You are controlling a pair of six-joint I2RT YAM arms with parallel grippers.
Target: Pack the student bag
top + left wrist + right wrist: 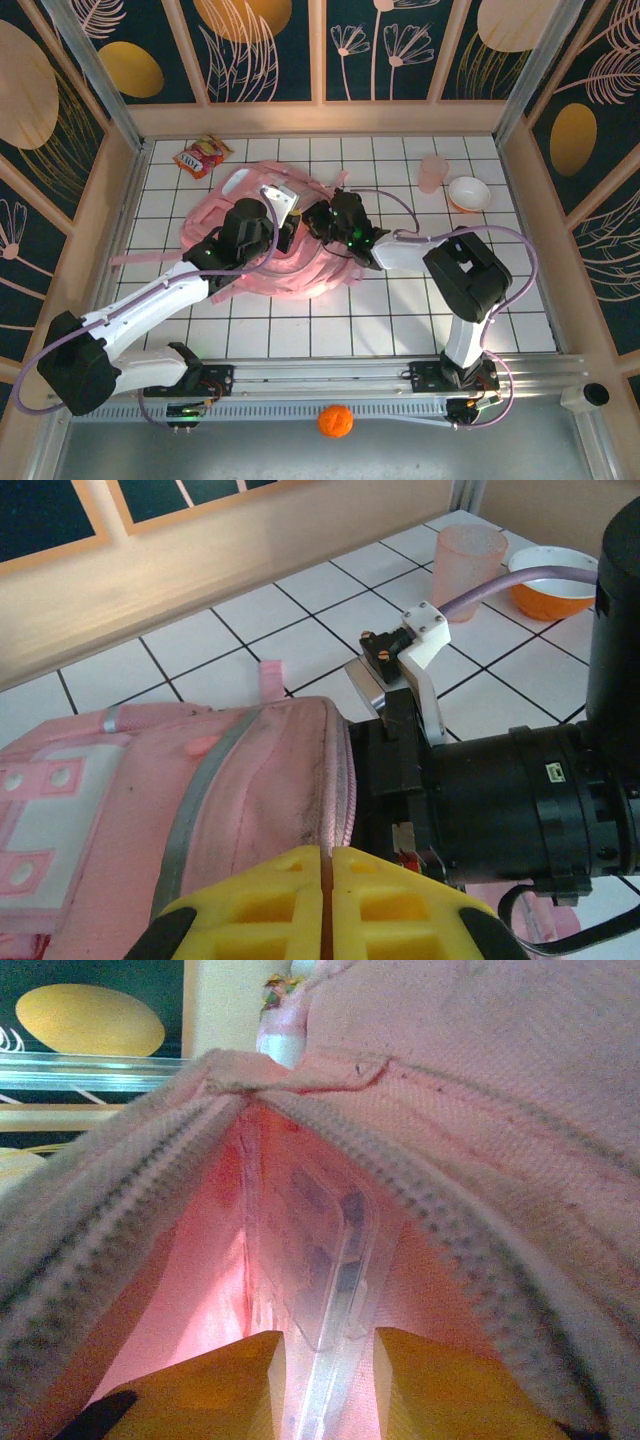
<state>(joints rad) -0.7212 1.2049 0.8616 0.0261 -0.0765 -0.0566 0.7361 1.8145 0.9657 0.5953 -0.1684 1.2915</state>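
left end effector [327,855] pinched on student bag [250,780] zip edge, right end effector [326,1348] inside it, gripping clear packet [325,1250]

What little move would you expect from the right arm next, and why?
Probably push a little deeper, then let go: the right gripper holds a clear plastic item just inside the open zip of the student bag, whose edge the left gripper seems to pinch.

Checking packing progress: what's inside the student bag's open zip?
A clear plastic pack stands in the student bag's pink-lined opening, between the right pincer's fingers. Anything deeper is hidden by the fabric.
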